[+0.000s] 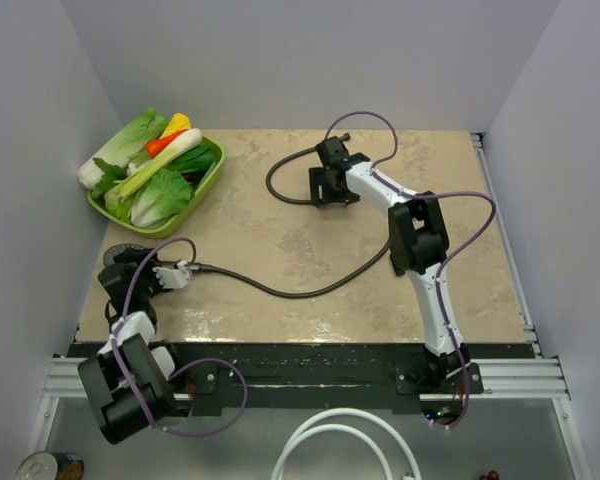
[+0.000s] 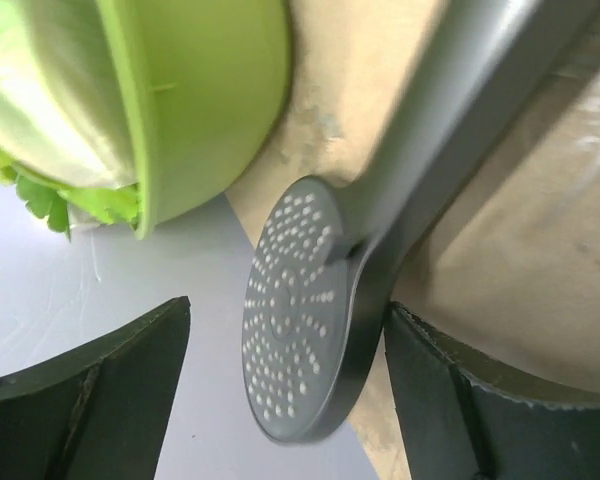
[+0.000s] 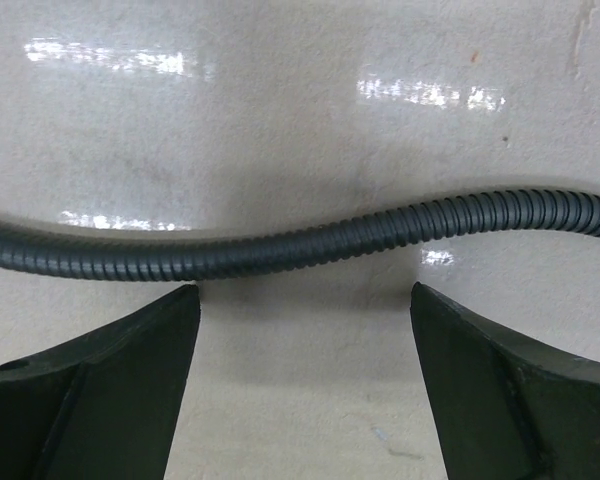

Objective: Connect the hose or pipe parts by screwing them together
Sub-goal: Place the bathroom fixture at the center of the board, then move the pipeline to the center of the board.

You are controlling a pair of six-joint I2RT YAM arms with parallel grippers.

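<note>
The grey shower-head disc [image 2: 295, 310] sits between the fingers of my left gripper [image 2: 285, 390]. Its rim is right by the right finger [image 2: 480, 400] and well apart from the left one, and the jaws stand open. Its grey handle [image 2: 460, 110] runs up and to the right. From above, my left gripper [image 1: 130, 272] is at the table's near left, where the dark hose [image 1: 280, 290] starts and curves across the table. My right gripper [image 1: 332, 186] hovers open at the far middle. The ribbed hose [image 3: 300, 245] lies just beyond its fingertips [image 3: 185, 300], untouched.
A green tray [image 1: 212, 172] of vegetables stands at the far left, close to the shower head; its wall [image 2: 210, 110] fills the upper left of the left wrist view. A thick white tube [image 1: 330, 440] loops below the table's front rail. Walls close in on three sides.
</note>
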